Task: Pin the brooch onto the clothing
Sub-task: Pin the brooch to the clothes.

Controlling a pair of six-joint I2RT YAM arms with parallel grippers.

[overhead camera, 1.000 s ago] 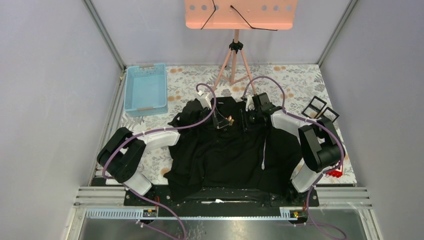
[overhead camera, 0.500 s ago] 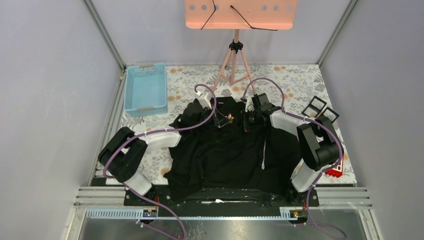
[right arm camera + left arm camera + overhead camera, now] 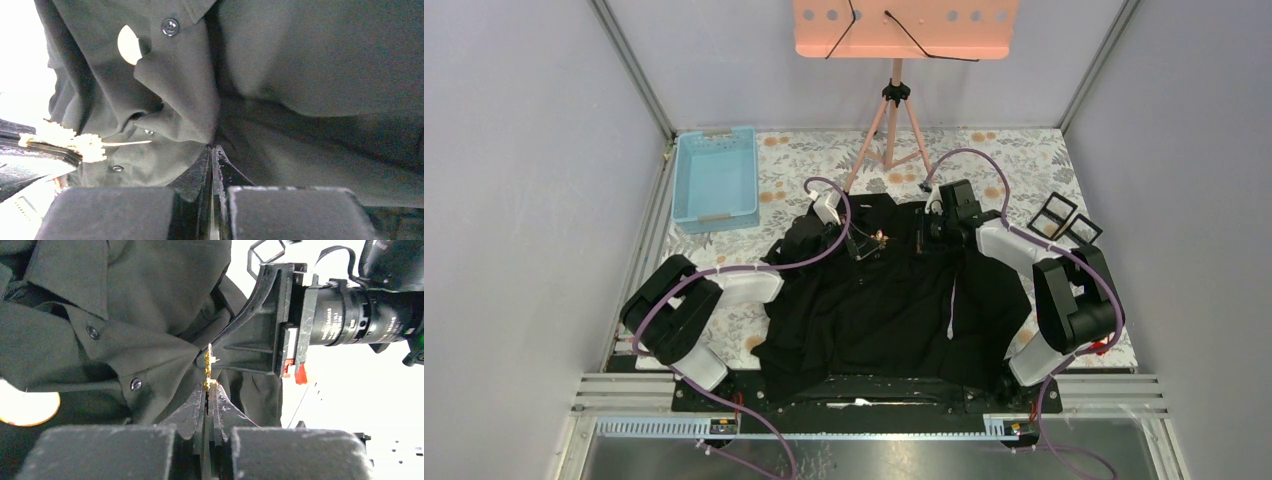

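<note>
The clothing, a large black collared shirt (image 3: 874, 300), lies spread across the table's middle. My left gripper (image 3: 864, 244) is shut on a small gold brooch (image 3: 880, 238) and holds it just above the shirt near the collar. In the left wrist view the brooch (image 3: 207, 371) stands up from the shut gripper (image 3: 210, 388). Its bare pin (image 3: 127, 143) points at a shirt fold in the right wrist view. My right gripper (image 3: 927, 233) is shut on that fold of the button placket (image 3: 185, 107), its tips (image 3: 212, 148) pinching the fabric. The black right gripper body (image 3: 270, 330) sits just to the right of the brooch.
A light blue basket (image 3: 716, 178) stands at the back left. A pink tripod stand (image 3: 894, 120) rises behind the shirt. Two small black frames (image 3: 1064, 215) lie at the right, and a red item (image 3: 1094, 346) lies by the right arm's base.
The left gripper and the brooch have shifted slightly left. The right wrist has moved a little back and to the right, still on the shirt.
</note>
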